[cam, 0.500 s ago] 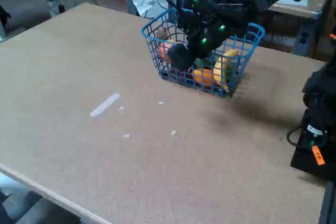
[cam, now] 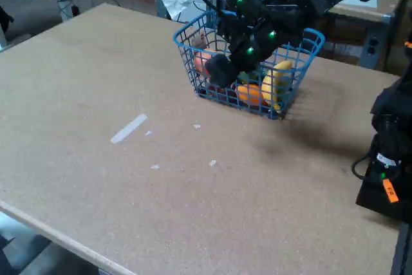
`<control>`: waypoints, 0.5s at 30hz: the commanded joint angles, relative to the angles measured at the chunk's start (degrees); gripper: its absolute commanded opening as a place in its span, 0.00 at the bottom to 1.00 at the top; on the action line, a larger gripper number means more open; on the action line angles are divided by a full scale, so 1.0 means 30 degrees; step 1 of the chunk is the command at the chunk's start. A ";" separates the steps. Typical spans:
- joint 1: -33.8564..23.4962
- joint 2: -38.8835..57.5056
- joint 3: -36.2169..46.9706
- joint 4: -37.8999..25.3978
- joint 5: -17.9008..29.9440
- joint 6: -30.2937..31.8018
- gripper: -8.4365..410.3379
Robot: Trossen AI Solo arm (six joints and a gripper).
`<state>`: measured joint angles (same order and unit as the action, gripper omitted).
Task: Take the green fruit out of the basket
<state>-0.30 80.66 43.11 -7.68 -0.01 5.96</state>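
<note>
1. The green fruit [cam: 246, 76]: only a dark green sliver shows inside the basket, just right of the pincer [cam: 219, 71], mostly hidden.
2. The basket [cam: 302, 56]: blue wire mesh, upright, behind the pincer.

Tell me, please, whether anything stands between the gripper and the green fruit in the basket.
The basket's near mesh wall: the gripper is still outside the blue basket. Its body hides most of the green fruit.

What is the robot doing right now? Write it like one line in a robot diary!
phase: hovering at the basket's near side | gripper: held up in front of the basket, jaws hidden | green fruit: in basket, partly hidden | orange fruit, yellow fruit: in basket
</note>
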 commanded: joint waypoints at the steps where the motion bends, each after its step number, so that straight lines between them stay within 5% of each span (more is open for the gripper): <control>1: 0.0087 -0.0022 0.0015 0.0066 -0.0393 -0.0022 0.55; 15: 0.1858 -0.1042 0.0721 0.0568 -0.0517 0.0605 0.55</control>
<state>3.99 78.59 43.81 -5.52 -1.50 6.55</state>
